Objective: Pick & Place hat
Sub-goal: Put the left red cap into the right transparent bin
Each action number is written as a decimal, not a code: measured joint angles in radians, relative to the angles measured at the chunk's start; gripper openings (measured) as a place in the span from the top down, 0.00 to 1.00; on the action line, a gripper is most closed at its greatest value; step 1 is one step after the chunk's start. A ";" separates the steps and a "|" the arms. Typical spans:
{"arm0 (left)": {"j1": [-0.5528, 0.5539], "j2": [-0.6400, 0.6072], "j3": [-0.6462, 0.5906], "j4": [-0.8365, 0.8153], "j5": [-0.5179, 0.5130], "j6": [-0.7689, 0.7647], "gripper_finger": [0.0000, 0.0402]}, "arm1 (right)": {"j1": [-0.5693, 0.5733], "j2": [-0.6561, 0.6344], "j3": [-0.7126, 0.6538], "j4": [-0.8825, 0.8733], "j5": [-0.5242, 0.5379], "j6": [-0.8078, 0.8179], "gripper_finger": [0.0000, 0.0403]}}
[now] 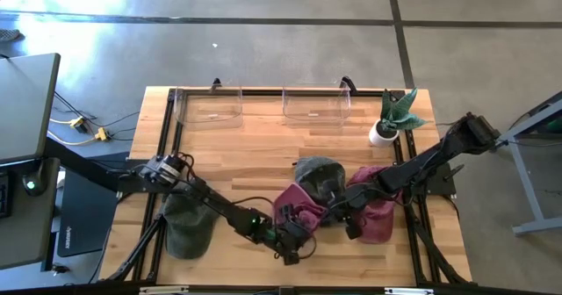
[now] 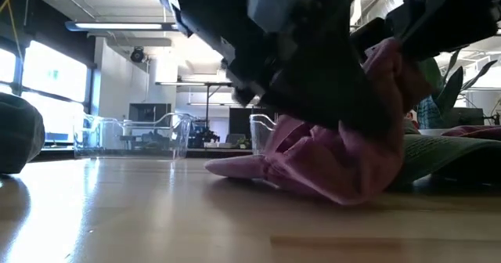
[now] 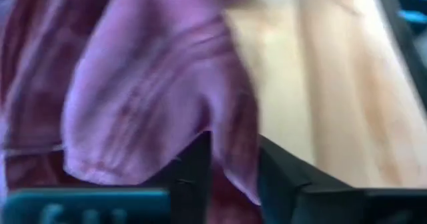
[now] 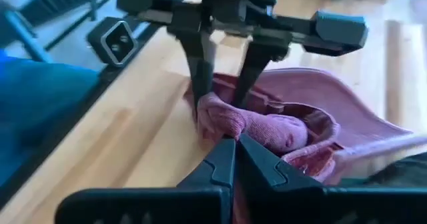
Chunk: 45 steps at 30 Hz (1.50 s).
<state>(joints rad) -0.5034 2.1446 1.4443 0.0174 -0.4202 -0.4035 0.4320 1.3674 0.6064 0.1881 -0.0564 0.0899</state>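
At front edge, left fingers [image 4: 223,67] pinching pink hat [image 1: 299,209]

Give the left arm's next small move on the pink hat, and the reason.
Probably close the left gripper fully on the pink hat before lifting: its fingers straddle a bunched fold of fabric, and the right gripper already pinches the same hat on the wooden table.

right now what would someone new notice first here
Both tools meet over a pink hat near the front middle of the wooden table: the left tool pinches a bunched fold of it, and the right tool is shut right beside that fold. A gray hat lies just behind, a maroon hat under the right arm, and a dark green hat at the front left.
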 joint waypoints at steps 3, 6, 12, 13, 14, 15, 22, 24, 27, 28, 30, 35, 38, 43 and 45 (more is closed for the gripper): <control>0.000 -0.006 0.002 -0.027 0.115 0.123 0.93 | 0.000 0.000 0.000 -0.010 -0.072 0.001 0.98; 0.001 -0.009 0.027 -0.103 0.212 0.208 0.98 | 0.000 0.000 0.000 -0.009 -0.122 -0.001 0.99; 0.000 -0.010 0.249 -0.587 0.236 0.242 0.96 | 0.010 0.001 0.000 -0.002 -0.092 -0.016 0.98; 0.000 -0.010 0.289 -0.670 0.232 0.235 0.97 | 0.018 0.001 0.001 0.001 -0.074 -0.017 0.96; -0.001 -0.010 0.323 -0.747 0.231 0.225 0.98 | 0.029 0.001 0.001 0.002 -0.055 -0.019 0.95; -0.001 -0.010 0.349 -0.813 0.229 0.217 0.99 | 0.039 0.001 0.001 0.003 -0.038 -0.021 0.93; -0.015 -0.009 0.405 -0.985 0.128 0.169 1.00 | 0.117 0.001 0.001 0.048 0.081 -0.062 0.67; -0.026 -0.009 0.405 -0.977 0.116 0.148 1.00 | 0.140 0.001 0.001 0.065 0.142 -0.080 0.58; -0.032 -0.003 0.383 -0.924 0.120 0.128 1.00 | 0.163 0.002 0.001 0.073 0.224 -0.090 0.48; -0.032 0.007 0.378 -0.898 0.131 0.124 1.00 | 0.167 0.011 0.001 0.079 0.242 -0.089 0.46; -0.030 0.022 0.374 -0.869 0.148 0.121 1.00 | 0.179 0.041 0.002 0.101 0.266 -0.087 0.44; -0.026 0.031 0.376 -0.763 0.255 0.129 1.00 | 0.211 0.201 0.025 0.181 0.296 -0.108 0.44; -0.027 0.033 0.374 -0.711 0.351 0.165 1.00 | 0.217 0.296 0.092 0.168 0.325 -0.149 0.44; -0.020 0.054 0.372 -0.693 0.336 0.181 1.00 | 0.218 0.405 0.237 -0.006 0.332 -0.169 0.45; -0.019 0.052 0.374 -0.681 0.307 0.189 1.00 | 0.219 0.426 0.284 -0.075 0.327 -0.180 0.47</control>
<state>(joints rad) -0.5225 2.1964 1.8182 -0.6633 -0.1136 -0.2144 0.6509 1.7934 0.8901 0.1134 0.2702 -0.0899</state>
